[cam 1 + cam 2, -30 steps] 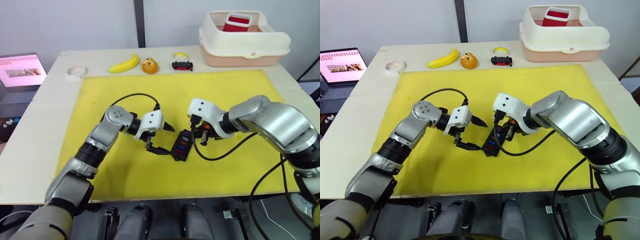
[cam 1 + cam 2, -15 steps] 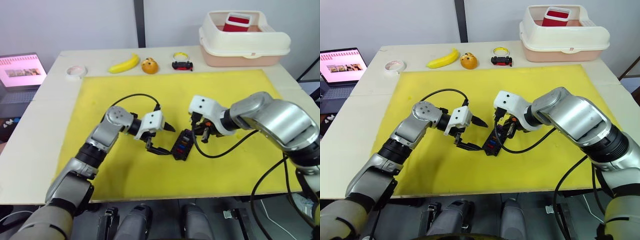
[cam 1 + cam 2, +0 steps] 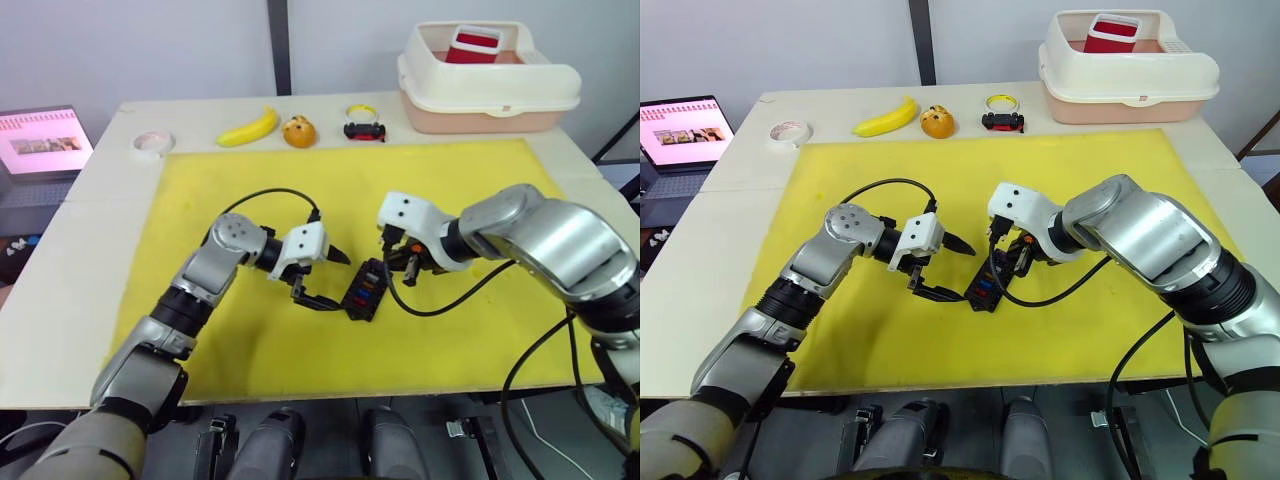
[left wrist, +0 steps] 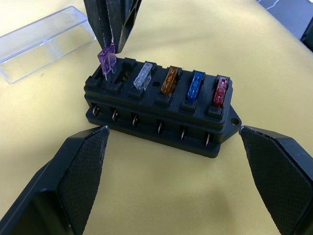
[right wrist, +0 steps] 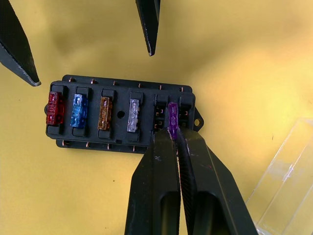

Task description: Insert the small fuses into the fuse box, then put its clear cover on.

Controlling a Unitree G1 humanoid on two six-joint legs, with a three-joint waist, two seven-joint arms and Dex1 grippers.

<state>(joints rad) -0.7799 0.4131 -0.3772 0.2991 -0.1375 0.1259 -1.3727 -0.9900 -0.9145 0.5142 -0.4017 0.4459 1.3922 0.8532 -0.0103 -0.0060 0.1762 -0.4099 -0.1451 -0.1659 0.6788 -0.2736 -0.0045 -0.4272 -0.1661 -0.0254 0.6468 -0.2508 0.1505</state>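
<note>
On the table's (image 3: 90,215) left edge a laptop (image 3: 38,143) sits, well left of the fuse box (image 3: 363,291); behind the box, along the far side of the yellow mat (image 3: 470,190), lie a tape roll (image 3: 153,143), a banana (image 3: 250,127), a small orange object (image 3: 299,131) and a yellow ring (image 3: 361,111) above a small black-and-red item (image 3: 364,131). The left gripper (image 3: 327,279) stands just left of the fuse box with its two fingers spread wide apart, holding nothing; in its wrist view the black pads (image 4: 80,169) flank the box, one on each side, without touching it. The fuse box lies near the middle of the mat. Four fuses are seated in one row: red fuse (image 5: 54,108), blue fuse (image 5: 78,110), amber fuse (image 5: 104,113) and clear-grey fuse (image 5: 133,115). Next to the grey one, at the slot near the box's tabbed end, the right gripper (image 5: 175,137) is clamped on a purple fuse (image 5: 172,125), whose prongs reach the slot's mouth with its body above the box top. The clear cover (image 4: 44,41) lies on the mat just beyond the right gripper, apart from the box. Far right and behind, a cream tub (image 3: 487,80) holds a red container (image 3: 474,44)
</note>
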